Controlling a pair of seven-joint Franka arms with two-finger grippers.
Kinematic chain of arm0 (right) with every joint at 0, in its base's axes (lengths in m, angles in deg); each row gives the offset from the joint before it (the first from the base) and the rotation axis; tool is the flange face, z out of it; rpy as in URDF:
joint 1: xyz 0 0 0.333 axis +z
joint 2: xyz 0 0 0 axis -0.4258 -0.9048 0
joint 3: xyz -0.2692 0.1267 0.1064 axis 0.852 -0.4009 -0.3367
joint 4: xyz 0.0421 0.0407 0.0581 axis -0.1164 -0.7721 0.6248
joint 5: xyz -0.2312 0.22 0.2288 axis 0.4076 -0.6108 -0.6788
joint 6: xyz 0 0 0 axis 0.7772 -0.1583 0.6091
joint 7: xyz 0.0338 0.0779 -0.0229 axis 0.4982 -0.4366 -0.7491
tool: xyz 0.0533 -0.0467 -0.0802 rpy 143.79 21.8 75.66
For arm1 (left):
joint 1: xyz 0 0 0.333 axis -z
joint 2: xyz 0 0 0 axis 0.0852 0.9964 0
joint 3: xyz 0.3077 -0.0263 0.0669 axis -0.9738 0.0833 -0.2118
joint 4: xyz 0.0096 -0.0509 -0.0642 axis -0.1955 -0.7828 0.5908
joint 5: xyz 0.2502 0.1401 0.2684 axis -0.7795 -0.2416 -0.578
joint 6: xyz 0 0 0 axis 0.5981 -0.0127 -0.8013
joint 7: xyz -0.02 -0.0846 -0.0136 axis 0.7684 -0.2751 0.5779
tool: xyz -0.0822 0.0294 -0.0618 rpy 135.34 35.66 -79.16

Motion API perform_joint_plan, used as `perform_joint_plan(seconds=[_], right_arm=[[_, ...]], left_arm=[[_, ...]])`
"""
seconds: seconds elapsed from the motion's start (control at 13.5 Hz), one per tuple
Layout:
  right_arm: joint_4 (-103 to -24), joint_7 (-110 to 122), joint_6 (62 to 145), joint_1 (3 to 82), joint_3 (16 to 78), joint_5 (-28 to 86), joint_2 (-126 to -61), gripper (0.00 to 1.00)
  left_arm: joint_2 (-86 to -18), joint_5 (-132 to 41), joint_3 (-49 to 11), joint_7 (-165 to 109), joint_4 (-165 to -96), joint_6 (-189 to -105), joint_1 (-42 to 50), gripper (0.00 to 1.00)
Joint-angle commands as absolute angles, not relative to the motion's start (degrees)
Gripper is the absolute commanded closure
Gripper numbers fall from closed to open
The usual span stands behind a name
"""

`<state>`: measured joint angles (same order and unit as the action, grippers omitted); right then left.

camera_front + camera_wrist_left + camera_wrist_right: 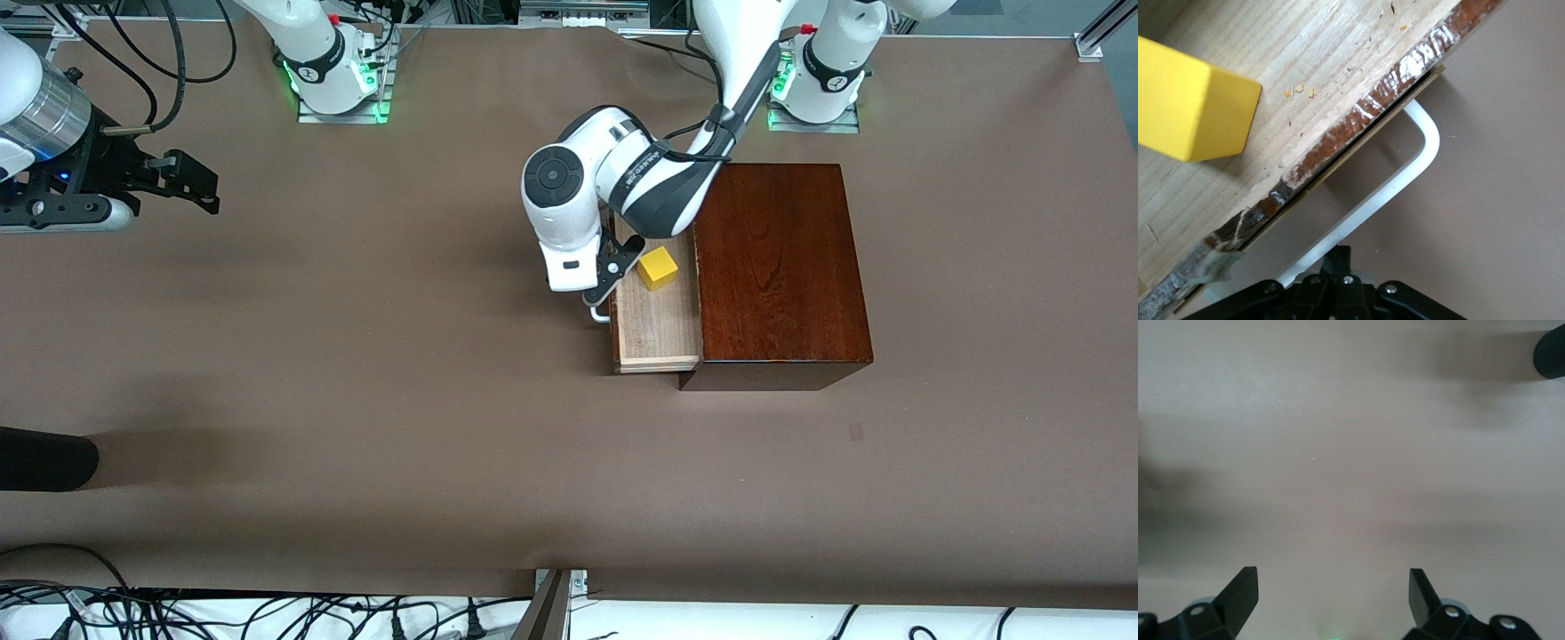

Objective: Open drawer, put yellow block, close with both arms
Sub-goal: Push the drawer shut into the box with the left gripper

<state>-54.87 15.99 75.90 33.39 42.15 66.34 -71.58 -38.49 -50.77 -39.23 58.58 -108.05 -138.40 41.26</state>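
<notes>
Left gripper: by the white handle; its fingers are shut and do not pinch the handle.
Right gripper: spread wide, waiting over bare table.
Yellow block: sits in the drawer.
Done: drawer is open, block is in.
Left: push the drawer into the box.
Room: lots of bare table in front of the drawer.

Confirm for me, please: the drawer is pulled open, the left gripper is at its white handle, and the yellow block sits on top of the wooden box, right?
Not quite. The front view shows the yellow block lying inside the open drawer, not on the wooden box. The rest holds: the left gripper is at the white handle.
</notes>
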Motion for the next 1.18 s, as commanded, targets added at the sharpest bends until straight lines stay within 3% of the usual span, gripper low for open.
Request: perform_joint_plan(seconds=[0.0, 0.37, 0.96, 1.04, 1.11], right_arm=[[-53.0, 17.0, 75.3, 32.9, 41.5, 66.4, -72.3, 0.0], [-52.9, 17.0, 75.4, 32.8, 41.7, 66.6, -72.2, 0.0], [-52.9, 17.0, 76.8, 32.8, 41.7, 66.5, -73.0, 0.0], [-52.9, 17.0, 76.9, 32.8, 41.7, 66.4, -73.0, 0.0], [-52.9, 17.0, 76.9, 32.8, 41.7, 66.4, -73.0, 0.0]], left_arm=[[-45.0, -53.8, -41.6, 53.2, -116.3, -136.1, 38.0, 1.0], [-48.2, -55.6, -41.6, 49.8, -120.6, -136.0, 35.5, 1.0], [-51.8, -55.0, -40.0, 48.6, -120.4, -135.0, 34.2, 1.0], [-53.6, -54.9, -38.6, 48.4, -120.3, -133.6, 33.6, 0.87], [-55.3, -54.8, -36.9, 48.4, -120.0, -132.5, 32.8, 0.8]])
